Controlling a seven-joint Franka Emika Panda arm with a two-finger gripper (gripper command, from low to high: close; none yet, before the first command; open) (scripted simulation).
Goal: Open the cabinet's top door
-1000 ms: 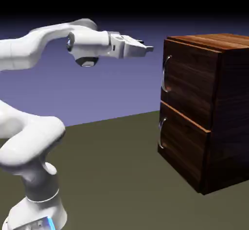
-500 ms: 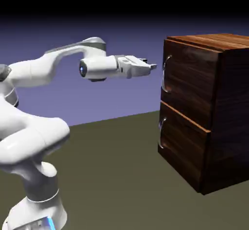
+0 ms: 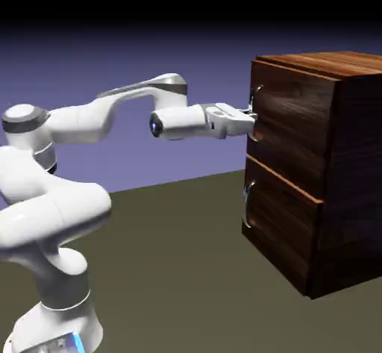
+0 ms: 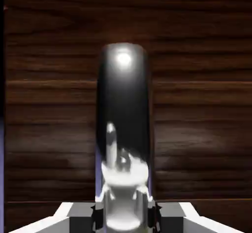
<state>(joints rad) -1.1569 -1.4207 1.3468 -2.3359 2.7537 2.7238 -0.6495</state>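
One-armed, in the exterior view, reached out level with the gripper (image 3: 252, 113) to the handle (image 3: 259, 90) of the top door (image 3: 295, 124). Met the cabinet (image 3: 362, 142) just ahead of the fingertips, with the top door directly beyond them and closed against the frame. Left the lower panel (image 3: 282, 221) and its own handle (image 3: 247, 204) alone, below the gripper. Could not make out the pinch itself at that size.

In the hand view, looked along the gripper at dark wood grain straight ahead, behind the top door's handle. Showed the curved metal large and shiny, running down between the grey fingertips (image 4: 81, 213), one on each side. Pinched the handle there, by the look of it, with no open gap on either side.

Judged as the grasping step, just at the turn to pulling. Needed next a steady draw back from the cabinet, then a curving path to follow the door's swing. Risked slipping along the smooth metal if pulled too straight or too fast.
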